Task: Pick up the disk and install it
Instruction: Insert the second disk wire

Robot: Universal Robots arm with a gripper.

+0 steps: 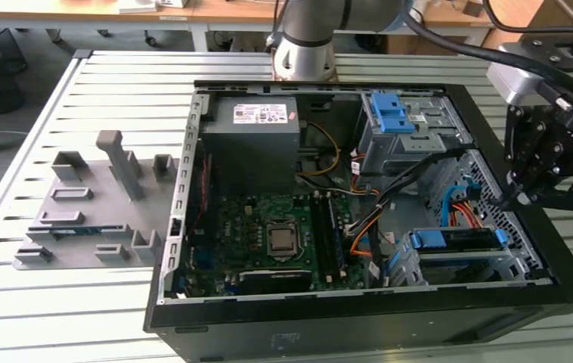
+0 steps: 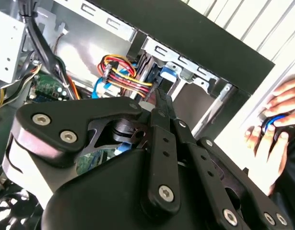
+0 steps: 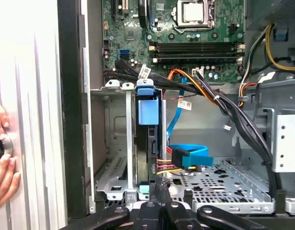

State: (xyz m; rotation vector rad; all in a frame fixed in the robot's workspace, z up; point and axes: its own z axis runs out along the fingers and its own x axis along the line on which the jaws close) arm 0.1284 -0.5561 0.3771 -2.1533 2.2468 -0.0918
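Disk: silver-grey metal drive in blue plastic carrier [image 3: 148, 139], seated upright in case bay | black gripper [image 3: 159, 207] fingers closed, empty, just beside it | handling: rigid, dense, shock-sensitive; grasp carrier edges.

I count one open computer case [image 1: 367, 318] on one slatted table [image 1: 24, 181], and one grey holder plate [image 1: 85, 204] beside it. Inside there is one motherboard [image 1: 266, 234] with one processor socket [image 1: 283, 237], one grey power supply box [image 1: 251, 136] and one disk [image 3: 147, 129]. One robot arm carries one gripper [image 1: 543, 189]. Two hands [image 2: 277, 129] of a person are visible.
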